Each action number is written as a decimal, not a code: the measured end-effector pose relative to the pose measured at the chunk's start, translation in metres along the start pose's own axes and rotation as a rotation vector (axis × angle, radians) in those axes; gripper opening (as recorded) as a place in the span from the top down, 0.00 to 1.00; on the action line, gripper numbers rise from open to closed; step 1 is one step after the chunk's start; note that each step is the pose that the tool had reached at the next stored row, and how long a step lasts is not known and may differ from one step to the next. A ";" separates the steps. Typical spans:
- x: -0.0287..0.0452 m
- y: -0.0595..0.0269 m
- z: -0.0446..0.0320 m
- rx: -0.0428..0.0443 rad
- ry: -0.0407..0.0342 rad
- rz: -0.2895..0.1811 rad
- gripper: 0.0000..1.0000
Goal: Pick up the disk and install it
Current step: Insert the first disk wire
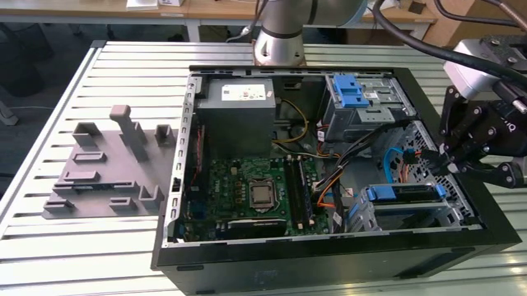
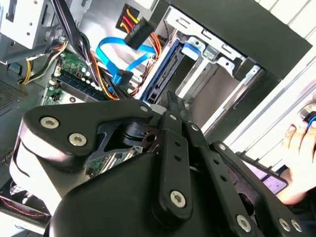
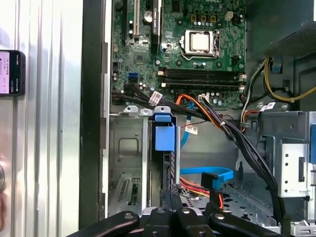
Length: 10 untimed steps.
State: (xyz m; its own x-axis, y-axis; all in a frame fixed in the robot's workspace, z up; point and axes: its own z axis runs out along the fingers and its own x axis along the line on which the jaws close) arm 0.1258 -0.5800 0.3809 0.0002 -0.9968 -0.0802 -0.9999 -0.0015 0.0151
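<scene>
The disk [image 1: 405, 193] is seen seated on edge in the drive bay [image 3: 129, 168] at the case's front corner, on the exterior view's right, its blue rail tab uppermost. The hand [image 1: 448, 161] hangs just beyond that bay, over the case wall, with the disk lying below and inward of it. The hand is closed. The open computer case [image 1: 329, 262] lies on the slatted bench [image 1: 49, 246]. Cables [image 3: 247, 148] crowd the space beside the bay.
</scene>
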 end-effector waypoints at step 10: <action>-0.0130 -0.0017 0.0019 0.0008 -0.0001 0.010 0.89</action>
State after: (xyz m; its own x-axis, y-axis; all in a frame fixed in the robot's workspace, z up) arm 0.1274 -0.5669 0.3801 -0.0103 -0.9967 -0.0801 -0.9998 0.0091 0.0151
